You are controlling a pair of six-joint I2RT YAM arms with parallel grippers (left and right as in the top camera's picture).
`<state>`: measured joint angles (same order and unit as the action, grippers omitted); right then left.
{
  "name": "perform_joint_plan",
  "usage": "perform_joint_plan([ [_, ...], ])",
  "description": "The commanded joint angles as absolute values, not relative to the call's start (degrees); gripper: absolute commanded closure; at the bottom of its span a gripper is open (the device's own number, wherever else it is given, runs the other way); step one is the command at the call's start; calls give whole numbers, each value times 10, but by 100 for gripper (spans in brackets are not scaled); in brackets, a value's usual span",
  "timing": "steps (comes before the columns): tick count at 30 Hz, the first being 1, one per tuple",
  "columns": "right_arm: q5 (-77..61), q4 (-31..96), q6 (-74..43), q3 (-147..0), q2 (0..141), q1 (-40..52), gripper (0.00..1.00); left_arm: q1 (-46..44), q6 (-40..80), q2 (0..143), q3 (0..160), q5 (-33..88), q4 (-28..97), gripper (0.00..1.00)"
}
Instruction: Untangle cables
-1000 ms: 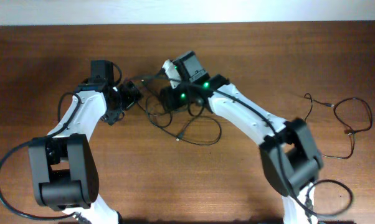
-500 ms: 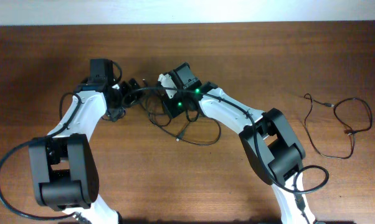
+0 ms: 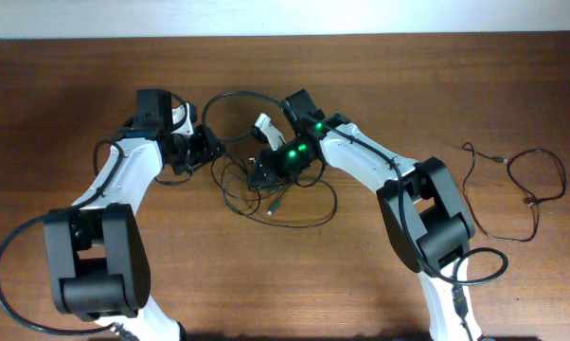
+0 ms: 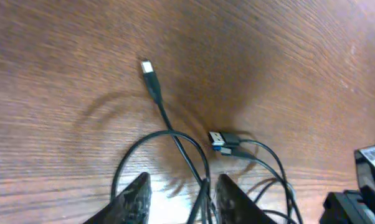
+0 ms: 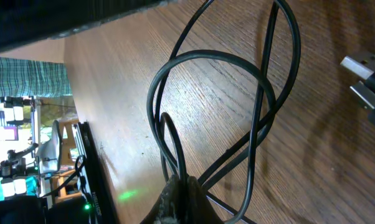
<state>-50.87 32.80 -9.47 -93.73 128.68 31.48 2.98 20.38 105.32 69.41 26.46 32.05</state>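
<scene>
Since a second ago the right gripper (image 5: 178,194) has swung from the upper middle of the overhead frame down toward the centre. Its jaws have closed: they are now pressed together on a strand of the cables (image 5: 206,54). The left gripper (image 4: 181,198) has edged right toward it. Its jaws have narrowed but stand spread, with one strand running up between the fingers (image 4: 136,198) and not squeezed.

Out from the right jaws, the pinched strand bends into overlapping loops that fill the wrist frame. Beyond the left jaws a small plug (image 4: 147,66) lies at upper centre and a flat plug (image 4: 221,139) sits right of centre, both on bare wood.

In the overhead view the tangle lies between the two grippers at frame centre. One wide loop (image 3: 236,93) arcs above them, and a loose cable (image 3: 536,180) lies well apart at the right edge.

The table (image 3: 266,294) is dark, reddish-brown wood with a clear grain, and a pale strip of wall (image 3: 285,14) runs along the top edge. At the left of the right wrist frame, a checked cloth (image 5: 25,74) and blurred equipment show beyond the table.

Both pairs of fingertips are cut off by the bottom edges, and the arms hide part of the tangle from above. How the strands cross cannot be made out.

That wide loop is new, while the loose cable has kept its place.
</scene>
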Motion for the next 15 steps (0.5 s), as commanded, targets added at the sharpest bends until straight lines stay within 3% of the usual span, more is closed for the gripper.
perform_joint_plan([
  [1,-510,331,-96,-939,1290,314,96,30,184,1048,692,289,329,85],
  [6,-510,356,-95,-938,1290,274,96,23,183,1048,692,287,347,83],
  [8,-510,349,-95,-938,1290,266,96,6,183,1048,692,287,342,72],
  [15,-510,347,-95,-938,1290,266,96,-38,183,1048,692,265,321,63],
])
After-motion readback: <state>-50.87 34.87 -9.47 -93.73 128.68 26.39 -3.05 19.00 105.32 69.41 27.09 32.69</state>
